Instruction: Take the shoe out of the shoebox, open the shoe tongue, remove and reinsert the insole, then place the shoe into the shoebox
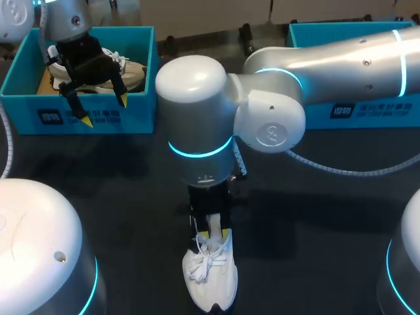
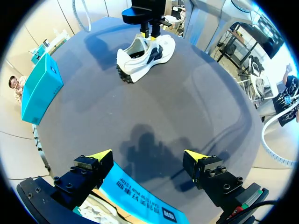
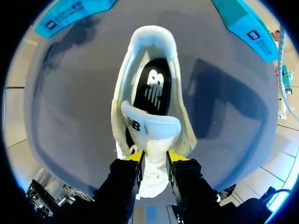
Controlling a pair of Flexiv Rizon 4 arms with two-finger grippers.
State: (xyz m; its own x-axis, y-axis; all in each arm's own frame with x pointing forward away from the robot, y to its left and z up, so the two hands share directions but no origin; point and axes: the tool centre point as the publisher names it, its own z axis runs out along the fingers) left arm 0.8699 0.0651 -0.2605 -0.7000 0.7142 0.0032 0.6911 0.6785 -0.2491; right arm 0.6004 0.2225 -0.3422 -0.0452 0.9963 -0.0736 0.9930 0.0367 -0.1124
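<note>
Inside the left blue shoebox (image 1: pixel 141 113), one pale shoe (image 1: pixel 134 71).

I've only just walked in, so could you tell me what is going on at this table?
The right tool is shut on the tongue of a white shoe standing on the table, holding it up so the dark insole shows inside. The left tool hangs open over the front wall of the teal shoebox nearest it, where a second shoe lies. The insole is not yet out.
</note>
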